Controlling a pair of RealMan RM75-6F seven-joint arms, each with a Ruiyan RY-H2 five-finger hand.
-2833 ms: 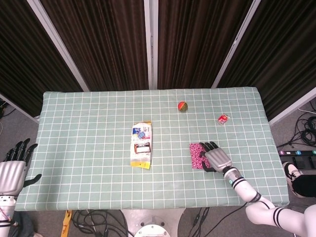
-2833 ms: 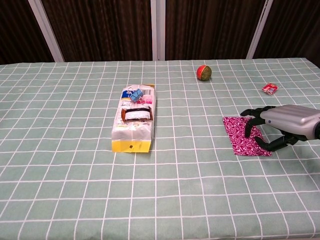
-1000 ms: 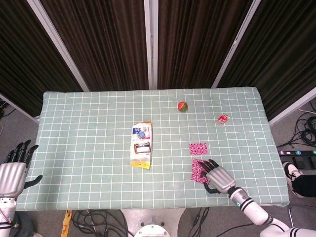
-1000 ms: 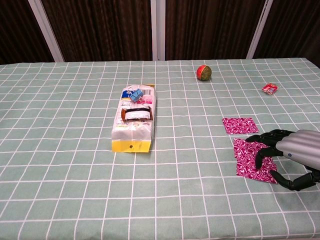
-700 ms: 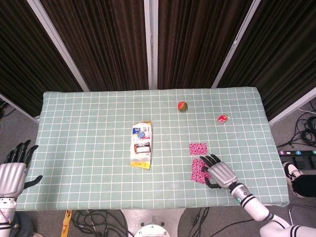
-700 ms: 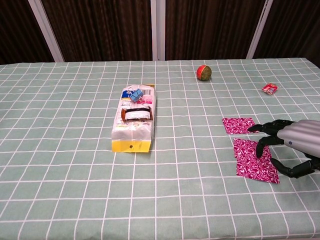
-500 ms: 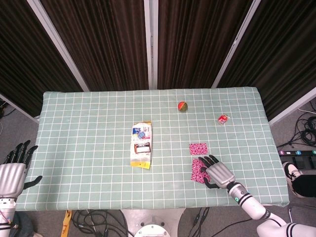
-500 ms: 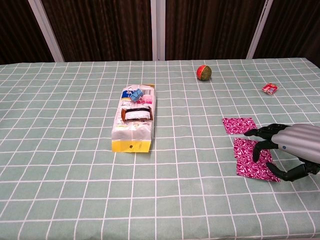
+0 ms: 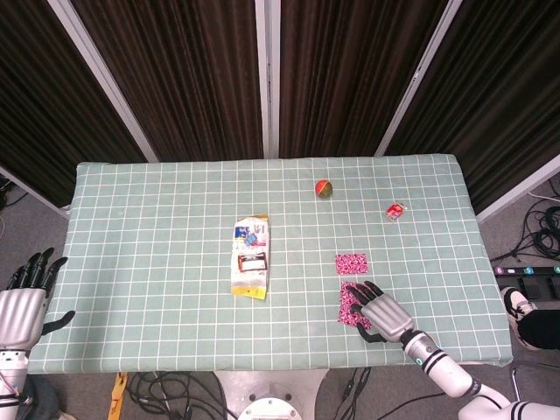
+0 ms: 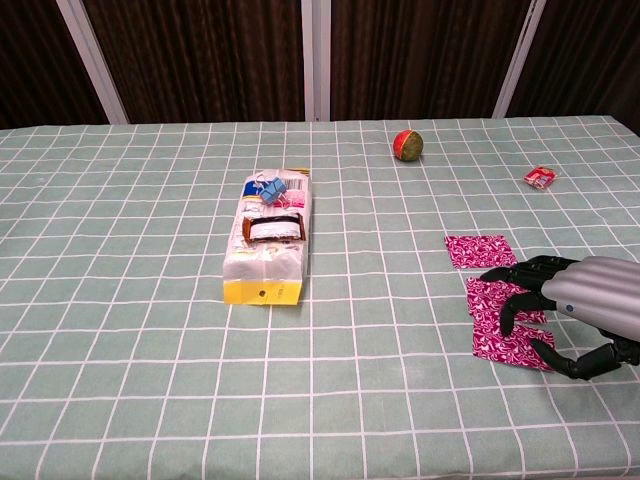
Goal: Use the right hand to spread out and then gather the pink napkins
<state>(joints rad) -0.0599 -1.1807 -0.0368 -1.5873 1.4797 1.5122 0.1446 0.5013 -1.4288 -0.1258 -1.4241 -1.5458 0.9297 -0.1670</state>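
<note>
I have the right hand (image 10: 560,310) lying palm-down on the near napkins (image 10: 495,330), fingers curled down with only their tips on the cloth; it grips nothing, it only presses. The far napkin (image 10: 478,250) lies bare on the worktop (image 10: 150,350), just beyond the fingertips and clear of them. In the head view the same layout reads as one pink square (image 9: 352,262) above the right hand (image 9: 378,312), with the other two (image 9: 350,306) half covered by it.

What has changed: 2.8 s ago the pink pieces sat as a single stack under the hand. One second ago the stack was already split, with one piece left in place and the others dragged toward me. Over the last half second the hand has shifted slightly left across the near pieces, so that more of the cloth is now under the fingers.

Meaning for the task: I judge the spreading step still under way, since the two near pieces of the three still touch. The gather step has not started yet. I expect to lift the hand off next and leave the near pieces where they are, or the thin cloth may slip or wrinkle.

The left hand (image 9: 22,302) hangs off the worktop edge, fingers apart, holding nothing.
</note>
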